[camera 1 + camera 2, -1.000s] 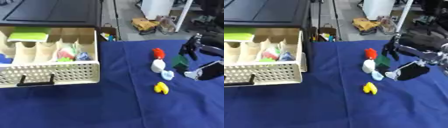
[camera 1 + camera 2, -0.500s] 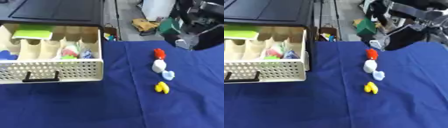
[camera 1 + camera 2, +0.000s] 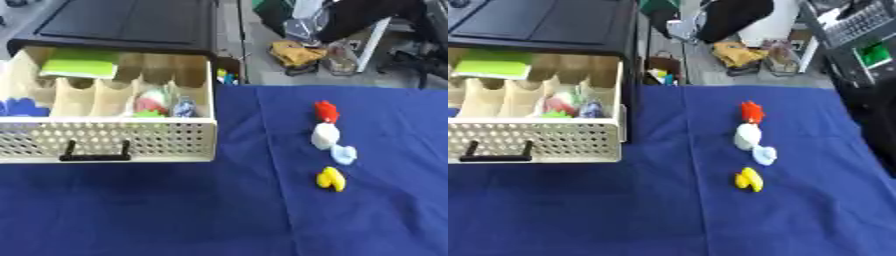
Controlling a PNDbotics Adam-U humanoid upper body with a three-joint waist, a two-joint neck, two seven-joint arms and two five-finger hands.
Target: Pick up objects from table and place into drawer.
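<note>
A cream perforated drawer (image 3: 105, 145) stands pulled out at the left, and several small things lie in its compartments. On the blue cloth to the right lie a red piece (image 3: 325, 111), a white piece (image 3: 325, 135), a pale blue piece (image 3: 343, 154) and a yellow piece (image 3: 332, 179), in a column. My right arm (image 3: 359, 15) is raised along the top edge, beyond the table. Its hand (image 3: 299, 15) is mostly cut off there and carries a dark green object (image 3: 656, 5). My left hand shows in neither view.
A black cabinet (image 3: 131, 25) sits over the drawer. Inside the drawer are a green pad (image 3: 79, 67) and a blue item (image 3: 17, 107). Behind the table's far edge lies a yellow bag (image 3: 293, 52) on the floor. A grey panel of my right arm shows at the right.
My right hand has lifted the green object off the cloth beside the white piece and swung it up and left to the top edge. The camera has tilted.
</note>
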